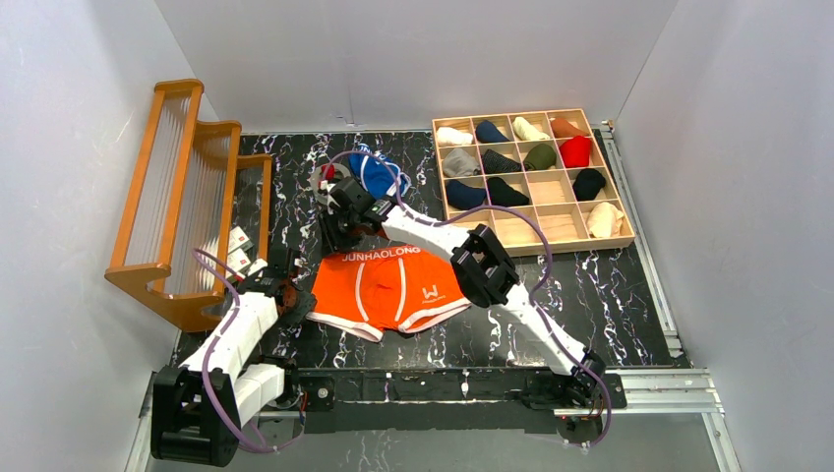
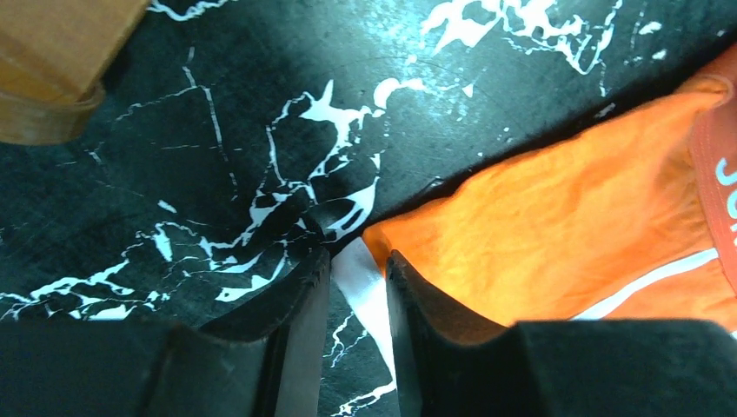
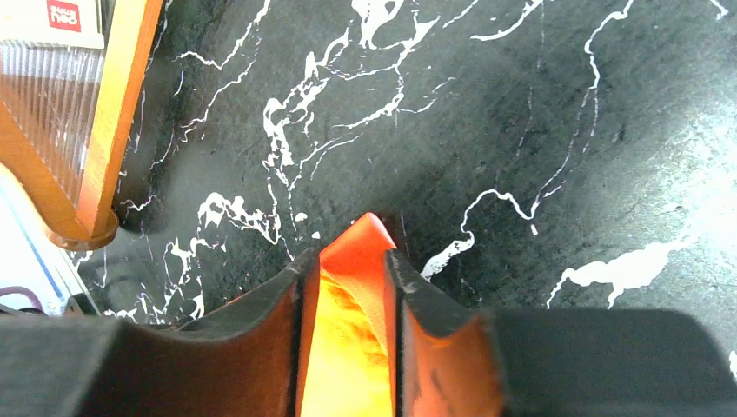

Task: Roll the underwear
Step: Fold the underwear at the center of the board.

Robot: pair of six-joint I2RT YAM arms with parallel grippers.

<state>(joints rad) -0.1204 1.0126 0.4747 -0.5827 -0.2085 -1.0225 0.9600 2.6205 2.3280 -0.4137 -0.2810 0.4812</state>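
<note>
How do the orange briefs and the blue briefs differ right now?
Pose: the orange briefs lie spread flat; the blue briefs sit bunched in a heap.
Place: the orange briefs are nearer the arms' bases; the blue briefs lie farther back.
Contact: the left gripper and right gripper are each partly open around the orange briefs' edge; neither holds the blue briefs.
Shared: both are soft fabric on the black marbled table.

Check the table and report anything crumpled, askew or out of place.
The blue briefs lie bunched in a heap at the far side, beside the compartment tray, neither flat nor rolled. The orange briefs lie spread flat near the arms. Nothing else stands out.
</note>
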